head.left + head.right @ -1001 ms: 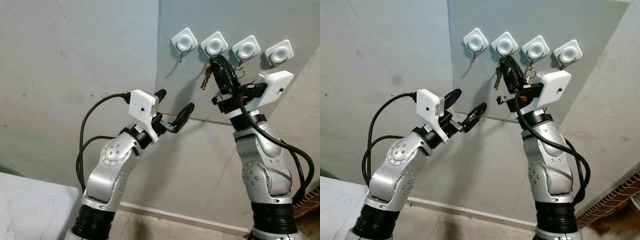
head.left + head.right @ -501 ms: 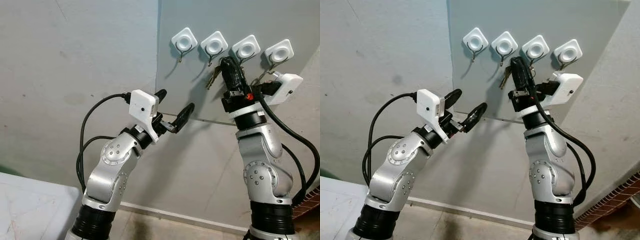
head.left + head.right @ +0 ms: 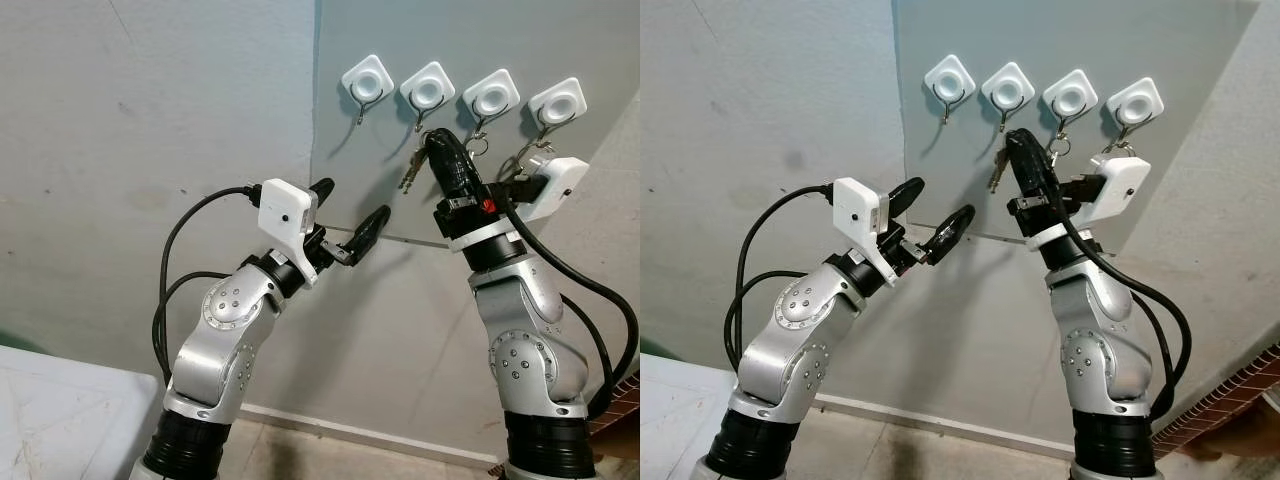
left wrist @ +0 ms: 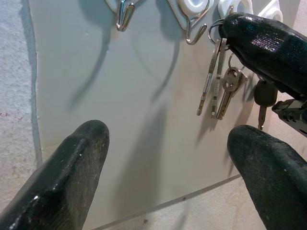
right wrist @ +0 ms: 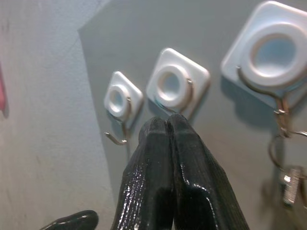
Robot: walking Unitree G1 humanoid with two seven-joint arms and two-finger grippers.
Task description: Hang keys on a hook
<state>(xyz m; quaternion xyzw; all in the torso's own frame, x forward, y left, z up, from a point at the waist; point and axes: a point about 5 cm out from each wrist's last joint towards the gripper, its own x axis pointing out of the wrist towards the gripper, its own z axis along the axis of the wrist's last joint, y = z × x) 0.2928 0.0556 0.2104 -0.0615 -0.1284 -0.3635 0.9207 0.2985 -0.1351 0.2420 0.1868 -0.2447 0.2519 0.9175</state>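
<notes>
While my right gripper (image 3: 432,140) holds its fingers pinched together on the keys (image 3: 410,170), the bunch hangs just below the fingertips, at about 7 o'clock from the 2nd hook (image 3: 421,122). Half a second ago the wrist sat slightly higher and further toward 3 o'clock, with the fingers pointing near 12; now it has swung back and tilted toward 11 o'clock, so the tips are just under that 2nd hook again. I read that as a fresh try at lining the key ring up with the wire, not a finished hang: the keys are in my grip and I cannot tell whether the ring touches the hook. In the right wrist view the closed fingers (image 5: 168,158) point straight at the 2nd pad (image 5: 176,84).

My left gripper (image 3: 350,215) hovers with its fingers spread wide, holding nothing, well down at 8 o'clock from the hooks, and it has not moved.

4 white pads sit in a row on a smooth grey panel (image 3: 480,40). The 3rd hook (image 3: 480,125) already carries a key ring. Around the panel is rough plaster wall (image 3: 150,120), a white table (image 3: 60,410) at 7 o'clock, and a pale skirting strip below.
</notes>
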